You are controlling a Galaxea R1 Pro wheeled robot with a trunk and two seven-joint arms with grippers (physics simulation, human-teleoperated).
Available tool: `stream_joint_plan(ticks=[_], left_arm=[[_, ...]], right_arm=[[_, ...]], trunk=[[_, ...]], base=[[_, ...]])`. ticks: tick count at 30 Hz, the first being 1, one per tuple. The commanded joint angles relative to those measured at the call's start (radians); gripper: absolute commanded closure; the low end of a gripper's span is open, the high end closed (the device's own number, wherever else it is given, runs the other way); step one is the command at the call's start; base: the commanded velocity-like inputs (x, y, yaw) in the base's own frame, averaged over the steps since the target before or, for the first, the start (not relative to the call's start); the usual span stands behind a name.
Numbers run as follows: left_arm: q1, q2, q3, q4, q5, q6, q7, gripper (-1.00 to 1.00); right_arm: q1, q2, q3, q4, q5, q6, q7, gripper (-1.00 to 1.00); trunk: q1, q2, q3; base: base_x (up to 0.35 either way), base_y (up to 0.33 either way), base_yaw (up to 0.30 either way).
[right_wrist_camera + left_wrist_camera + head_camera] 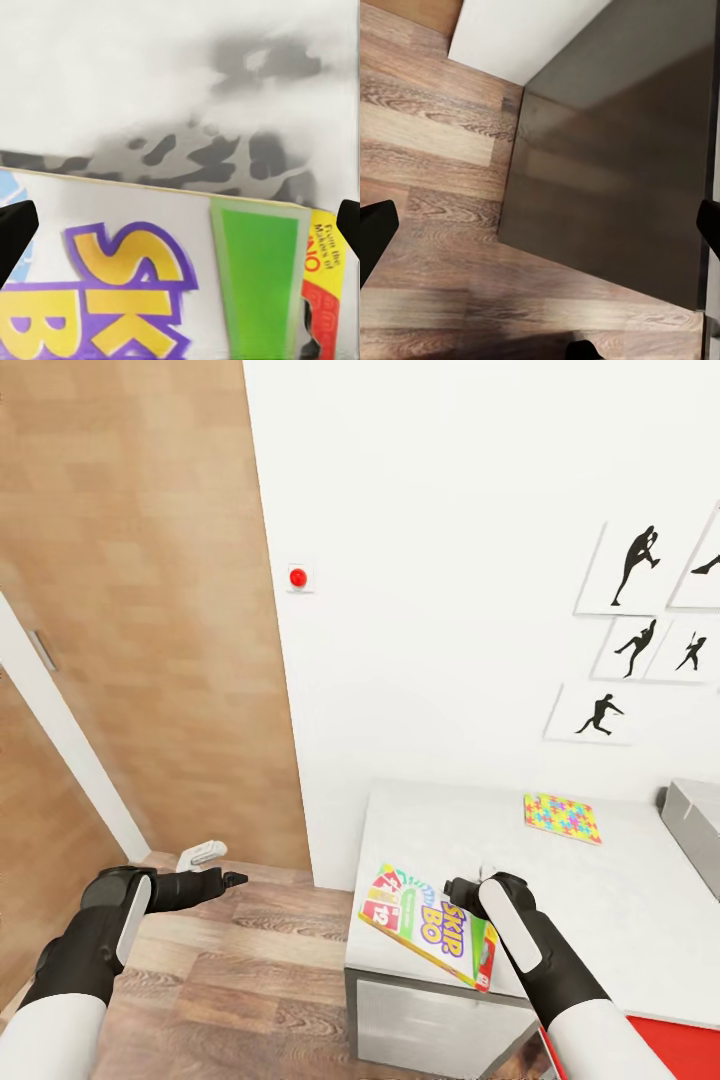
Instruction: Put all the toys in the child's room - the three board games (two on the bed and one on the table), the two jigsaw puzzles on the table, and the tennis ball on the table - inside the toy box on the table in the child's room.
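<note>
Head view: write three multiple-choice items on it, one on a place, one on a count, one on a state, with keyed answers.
1. Where does the Skip-Bo board game lie?
A. in the toy box
B. at the table's near corner, overhanging the edge
C. on the floor

2. How many jigsaw puzzles show on the table?
A. one
B. two
C. three

3. What is the right hand doing?
A. open above the board game
B. shut on a tennis ball
C. resting inside the toy box

Answers: 1 B, its corner juts past the table's edge. 2 A, a single jigsaw puzzle lies near the wall. 3 A, the right wrist view shows its fingers spread either side of the box's print.
</note>
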Motion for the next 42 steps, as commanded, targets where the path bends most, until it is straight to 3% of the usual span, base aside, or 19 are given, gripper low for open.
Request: stream_joint_plan(ticks=[1, 26, 42], left_arm=[[-0.001, 0.0, 0.001, -0.001, 0.0, 0.006, -0.003, -1.0], [-0.001, 0.0, 0.002, -0.001, 0.0, 0.006, -0.003, -1.0], [-0.001, 0.0, 0.002, -0.001, 0.0, 0.006, -0.003, -1.0]], right_arm=[[-0.001, -0.001, 0.004, -0.001, -0.01, 0.001, -0.01, -1.0], [-0.001, 0.0, 0.004, -0.001, -0.01, 0.002, -0.009, -1.0], [-0.001, 0.0, 0.004, -0.002, -0.011, 0.002, -0.009, -1.0]], trunk=[[0.0, -0.002, -0.002], [0.0, -0.002, -0.036], [0.0, -0.002, -0.039]], base=[[-0.087, 0.0, 0.0], [-0.01, 0.0, 0.0], [0.0, 0.0, 0.0]])
